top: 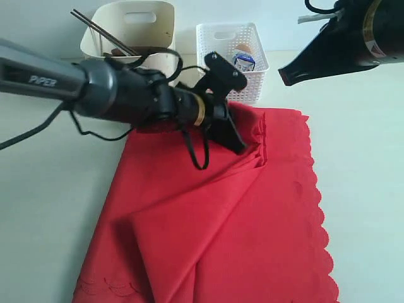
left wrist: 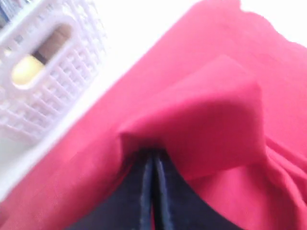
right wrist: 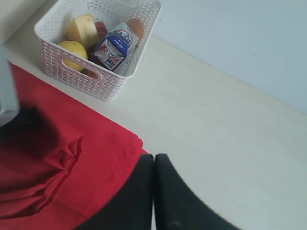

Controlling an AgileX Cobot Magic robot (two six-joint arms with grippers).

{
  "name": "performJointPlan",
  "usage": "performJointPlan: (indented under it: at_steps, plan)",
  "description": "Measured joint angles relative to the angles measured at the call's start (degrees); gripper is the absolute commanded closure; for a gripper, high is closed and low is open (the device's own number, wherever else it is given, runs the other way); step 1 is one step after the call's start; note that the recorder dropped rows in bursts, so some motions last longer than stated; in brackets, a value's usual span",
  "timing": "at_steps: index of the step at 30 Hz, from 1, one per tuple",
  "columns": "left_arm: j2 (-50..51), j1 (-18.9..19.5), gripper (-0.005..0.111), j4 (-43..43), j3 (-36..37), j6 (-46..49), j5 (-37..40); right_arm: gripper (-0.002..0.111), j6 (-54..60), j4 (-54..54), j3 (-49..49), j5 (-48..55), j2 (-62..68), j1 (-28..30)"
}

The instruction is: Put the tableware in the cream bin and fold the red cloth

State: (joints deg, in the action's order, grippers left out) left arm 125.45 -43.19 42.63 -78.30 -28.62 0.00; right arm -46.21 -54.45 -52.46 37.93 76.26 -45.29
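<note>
Nearest the exterior camera lies the near end of the cloth (top: 252,221), flat on the table (top: 366,189), its scalloped edge (top: 319,208) running down the right side and its long axis running away from the camera toward the containers. A broad flap already lies diagonally across the middle, so the fold looks part-made. Farther on, the left gripper (top: 238,144) is at the cloth's far end. In its wrist view the jaws are pressed together with red fabric bunched and lifted at their tips (left wrist: 153,155), so it appears clamped on a pinch of cloth. The rest of the cloth spreads from that pinch toward the near edge, and any folding pull would likely have to carry the pinch across the cloth, from left to right. The right gripper (top: 285,76) hangs in the air past the cloth's far right corner, jaws together on nothing (right wrist: 153,160). The left is the nearer arm to that loose corner, which lies well below the right one. Behind both stands the basket (top: 211,44) of food, and left of it the bin (top: 136,25) with chopsticks (top: 101,30) sticking out of it, well apart from either gripper.
</note>
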Motion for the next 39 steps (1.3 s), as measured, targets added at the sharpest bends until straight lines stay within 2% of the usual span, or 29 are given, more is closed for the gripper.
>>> performJointPlan:
  at_steps: [3,5,10,13,15,22,27,32,36,39]
  plan:
    - [2.77,0.0,0.107,0.22,-9.52,-0.04,8.37,0.108,0.0,0.0,0.0,0.0,0.0,0.0]
    - [3.02,0.0,0.107,0.22,-13.24,-0.04,13.6,0.108,0.0,0.0,0.0,0.0,0.0,0.0]
    - [0.2,-0.52,0.107,0.22,-12.46,2.17,20.74,0.108,0.0,0.0,0.0,0.11,0.0,0.0]
    - [-3.75,-1.24,0.107,0.22,-5.72,3.23,21.75,0.108,0.0,0.0,0.0,0.62,0.0,0.0]
    - [-7.36,-1.65,0.107,0.1,1.33,3.49,20.81,0.108,0.0,0.0,0.0,0.85,0.0,0.0]
    - [-18.57,-1.67,0.107,-1.03,25.91,1.28,9.97,0.108,0.0,-0.1,0.0,1.0,0.0,0.0]
    - [-19.76,-2.74,0.107,-1.15,33.95,0.65,1.99,0.108,0.0,-0.1,0.0,0.39,0.0,0.0]
    - [-19.76,-8.15,0.107,-1.15,35.36,-0.83,-4.26,0.108,0.0,-0.1,0.0,0.26,0.0,0.0]
    - [-20.54,-16.0,0.107,-0.83,35.38,-1.42,-10.69,0.108,0.0,-0.1,0.0,0.47,0.0,0.0]
    - [-23.19,-22.32,0.107,-0.04,35.25,-1.64,-11.85,0.108,0.0,-0.24,0.0,1.66,0.0,0.0]
